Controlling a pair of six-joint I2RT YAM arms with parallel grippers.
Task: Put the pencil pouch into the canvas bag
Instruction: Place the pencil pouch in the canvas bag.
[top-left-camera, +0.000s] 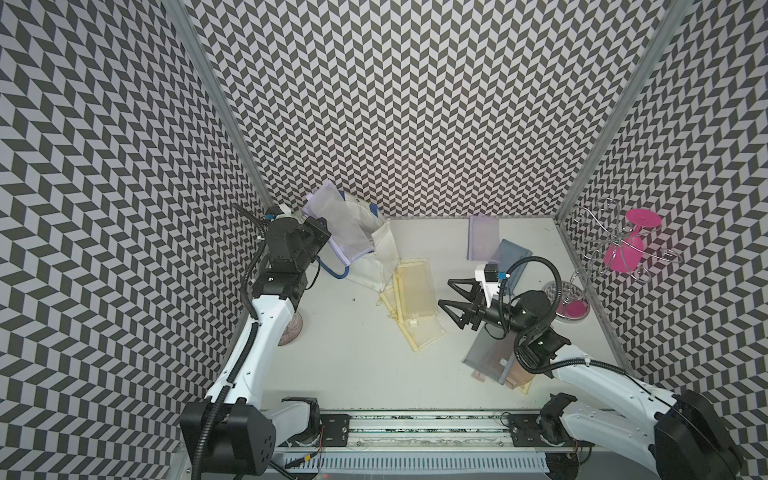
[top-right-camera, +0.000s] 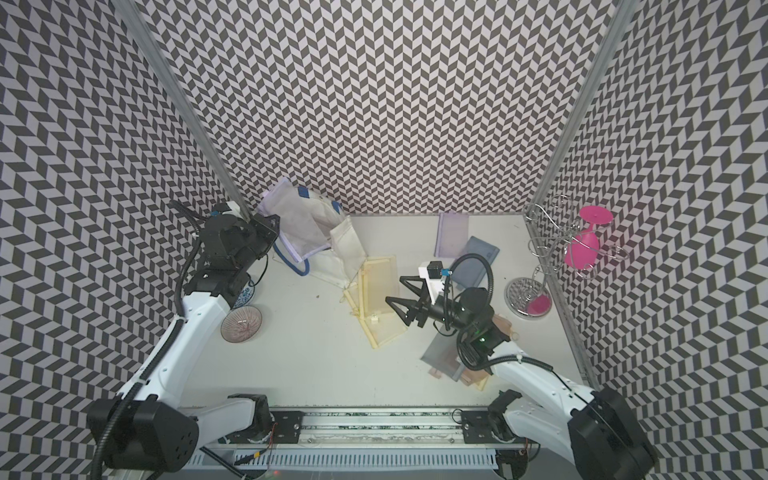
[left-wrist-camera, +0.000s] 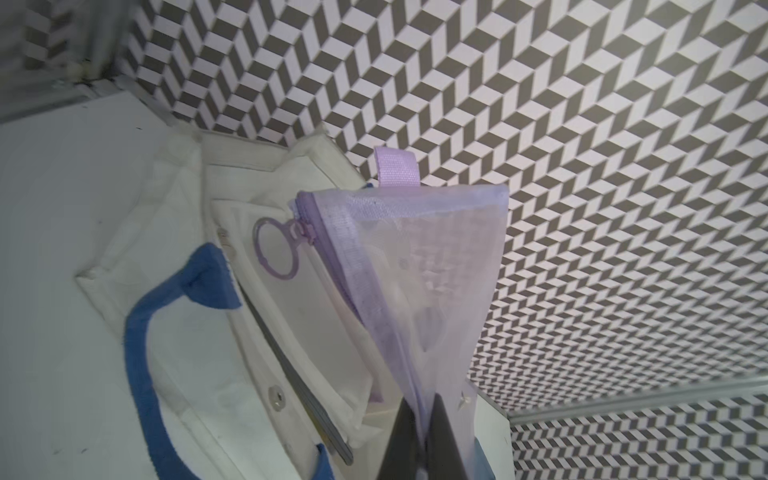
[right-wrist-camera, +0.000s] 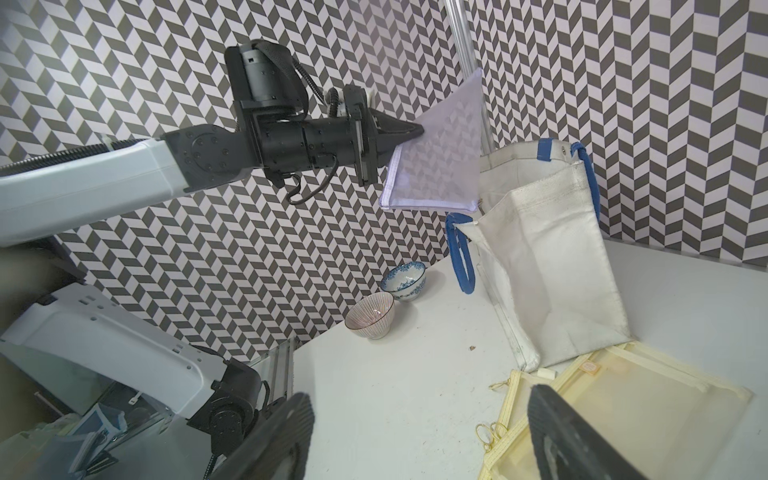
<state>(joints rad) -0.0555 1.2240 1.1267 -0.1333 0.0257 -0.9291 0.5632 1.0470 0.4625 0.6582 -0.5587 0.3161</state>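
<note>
Left gripper (right-wrist-camera: 417, 131): clamped tight partway along one long edge of the pencil pouch; arm reaches out level above the table.
Pencil pouch (right-wrist-camera: 440, 158): lilac mesh, flat, with a zip and ring pull (left-wrist-camera: 276, 253); held in the air over the open mouth of the canvas bag, not inside it. Its lower corner sits right at the bag's rim; contact cannot be told.
Canvas bag (right-wrist-camera: 552, 270): white, boxy, standing slumped in the far left corner of the table (top-left-camera: 353, 353), mouth open, against the patterned wall. One blue rope handle (right-wrist-camera: 461, 257) hangs down its near side.
Right gripper (top-left-camera: 445, 293): jaws spread wide, nothing between them; hovers near mid-table, pointing towards the bag.
Yellow pouches (top-left-camera: 415, 291): translucent, overlapping, flat on the table just beside the bag's base and just in front of the right gripper.
Bowls: a blue-patterned one (right-wrist-camera: 405, 280) and a striped one (right-wrist-camera: 372, 316), side by side near the left arm.
Other pouches: purple (top-left-camera: 482, 237) and blue-grey (top-left-camera: 513, 253) at the back; a grey one (top-left-camera: 486, 353) under the right arm.
Wire rack (top-left-camera: 615, 245): far right, holding a pink glass (top-left-camera: 627, 249).
</note>
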